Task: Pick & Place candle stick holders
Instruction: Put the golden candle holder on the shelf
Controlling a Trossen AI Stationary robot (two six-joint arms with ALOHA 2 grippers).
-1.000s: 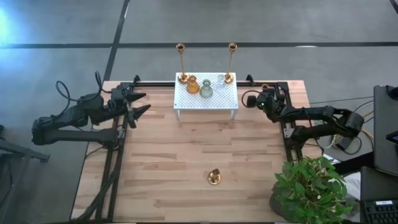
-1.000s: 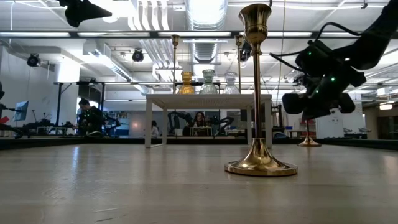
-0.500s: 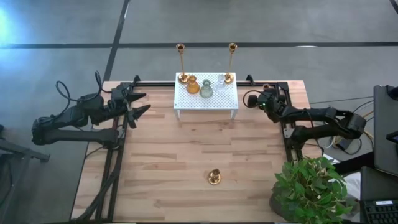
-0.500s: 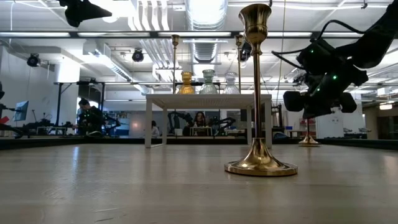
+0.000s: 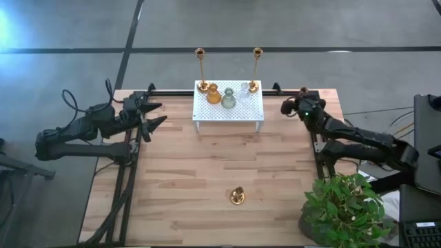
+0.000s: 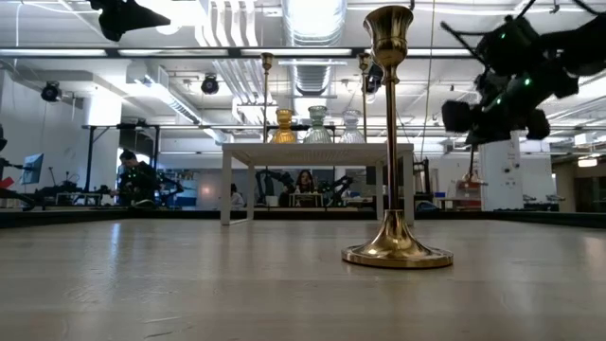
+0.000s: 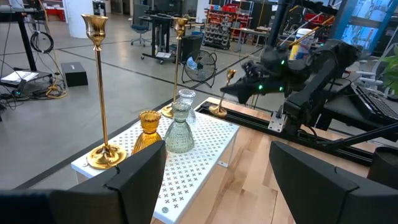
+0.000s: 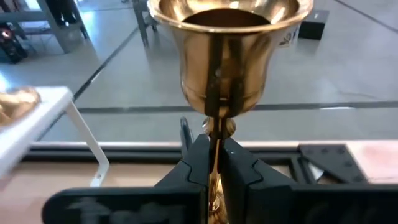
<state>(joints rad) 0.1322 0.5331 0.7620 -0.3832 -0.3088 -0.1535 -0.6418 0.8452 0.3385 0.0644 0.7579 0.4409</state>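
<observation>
One brass candle stick holder clamped in right end effector, lifted off table

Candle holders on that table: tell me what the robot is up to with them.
The right hand is shut on the stem of a brass candle holder near the table's far right corner. The left hand waits open at the table's left edge. Two tall brass sticks, an amber holder, a green glass one and a clear one stand on the white rack. Another brass holder stands alone near the front edge.
</observation>
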